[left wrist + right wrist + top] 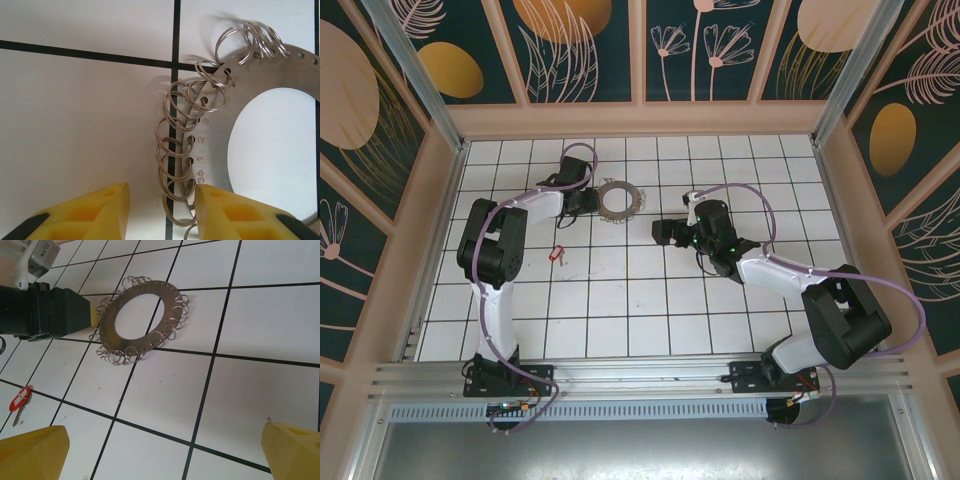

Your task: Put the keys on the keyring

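The keyring [618,212] is a flat grey metal disc with a big hole and small split rings all round its rim, lying on the tiles at the back. My left gripper [592,203] is at its left edge. In the left wrist view its yellow jaws [159,212] straddle the fringe of split rings [175,150]. The right finger [225,210] lies over the plate [215,145], and the left finger stands clear of the rings. The keys [557,254], a small red tag with a pale metal blade [19,399], lie loose on the floor. My right gripper [662,232] is wide open over bare tiles [165,450].
White tiled floor with black grout lines, walled by a pale frame and patterned panels [640,50]. The left arm's black wrist [45,315] sits against the keyring's [106,332] left side. An aluminium rail [640,375] runs along the near edge.
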